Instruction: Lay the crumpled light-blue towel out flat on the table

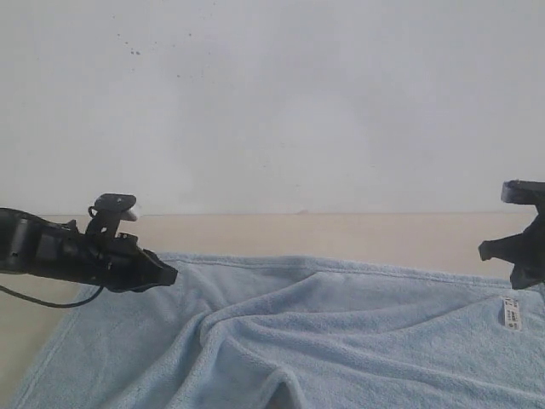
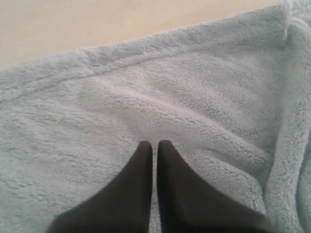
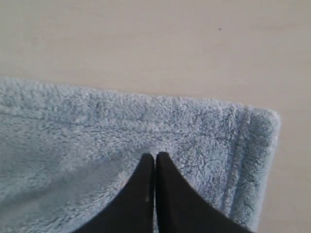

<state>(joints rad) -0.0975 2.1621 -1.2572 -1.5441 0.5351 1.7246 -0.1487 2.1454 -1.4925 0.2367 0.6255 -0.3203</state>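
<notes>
The light-blue towel (image 1: 341,332) lies across the beige table (image 1: 341,234), mostly opened out, with soft folds and ridges running through its middle. A small white tag (image 1: 512,313) shows near its right edge. My left gripper (image 1: 170,275) hovers shut over the towel's far left part. In the left wrist view the gripper (image 2: 154,143) holds nothing, and a wrinkled patch of towel (image 2: 146,97) lies under it. My right gripper (image 1: 519,260) is at the right edge. Its wrist view shows the gripper (image 3: 155,155) shut and empty just above a hemmed towel corner (image 3: 243,145).
A plain white wall (image 1: 272,102) rises behind the table's far edge. A strip of bare tabletop (image 3: 146,39) runs between the towel's far hem and the wall. A black cable (image 1: 43,300) hangs under the left arm.
</notes>
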